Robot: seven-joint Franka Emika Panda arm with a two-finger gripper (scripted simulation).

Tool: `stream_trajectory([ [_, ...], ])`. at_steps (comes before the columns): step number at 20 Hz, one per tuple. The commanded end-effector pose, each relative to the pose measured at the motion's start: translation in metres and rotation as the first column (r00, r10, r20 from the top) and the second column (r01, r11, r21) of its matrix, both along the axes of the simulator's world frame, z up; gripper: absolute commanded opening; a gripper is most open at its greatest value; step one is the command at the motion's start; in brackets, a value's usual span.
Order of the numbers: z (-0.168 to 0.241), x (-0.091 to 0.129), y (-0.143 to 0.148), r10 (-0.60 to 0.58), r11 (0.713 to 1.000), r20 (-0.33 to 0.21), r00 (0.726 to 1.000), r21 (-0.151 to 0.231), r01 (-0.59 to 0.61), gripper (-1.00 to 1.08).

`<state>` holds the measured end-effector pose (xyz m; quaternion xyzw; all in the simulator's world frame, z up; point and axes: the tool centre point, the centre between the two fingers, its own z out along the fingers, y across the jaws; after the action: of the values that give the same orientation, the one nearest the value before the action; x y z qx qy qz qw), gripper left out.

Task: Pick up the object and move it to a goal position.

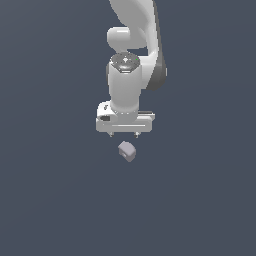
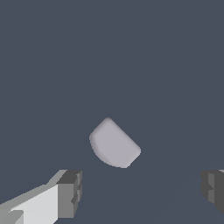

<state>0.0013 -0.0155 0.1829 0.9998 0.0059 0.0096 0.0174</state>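
White two-finger gripper (image 2: 140, 192) spread wide, empty. Small grey-lavender rounded block (image 2: 114, 143) sits skewed, off-centre between fingers; you risk nudging it aside.

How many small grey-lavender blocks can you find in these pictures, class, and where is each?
1. The block lies on the dark surface, just below the gripper in the exterior view. The wrist view shows it beyond the open fingers, untouched. None appears hidden.

The white arm (image 1: 131, 75) points straight down, its pincer (image 1: 125, 134) spread wide with nothing between the fingers (image 2: 70, 192).
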Motion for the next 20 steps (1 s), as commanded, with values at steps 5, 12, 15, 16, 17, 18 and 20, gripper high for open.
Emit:
stream_trajectory([
  [5, 0.001, 0.000, 0.003, 0.019, 1.000, -0.002, 1.000, -0.006, -0.019, 1.00],
  [12, 0.004, 0.000, 0.011, 0.071, 0.997, -0.008, 0.997, -0.025, -0.071, 1.00],
  [15, 0.004, 0.000, 0.011, 0.069, 0.997, -0.007, 0.998, -0.023, -0.069, 1.00],
  [16, 0.003, 0.000, 0.011, 0.072, 0.997, -0.007, 0.997, -0.023, -0.072, 1.00],
  [17, 0.003, 0.000, 0.011, 0.076, 0.997, -0.008, 0.997, -0.023, -0.076, 1.00],
  [18, 0.002, 0.000, 0.011, 0.081, 0.996, -0.008, 0.997, -0.023, -0.082, 1.00],
  [20, 0.001, 0.000, 0.011, 0.097, 0.995, -0.009, 0.995, -0.022, -0.097, 1.00],
])
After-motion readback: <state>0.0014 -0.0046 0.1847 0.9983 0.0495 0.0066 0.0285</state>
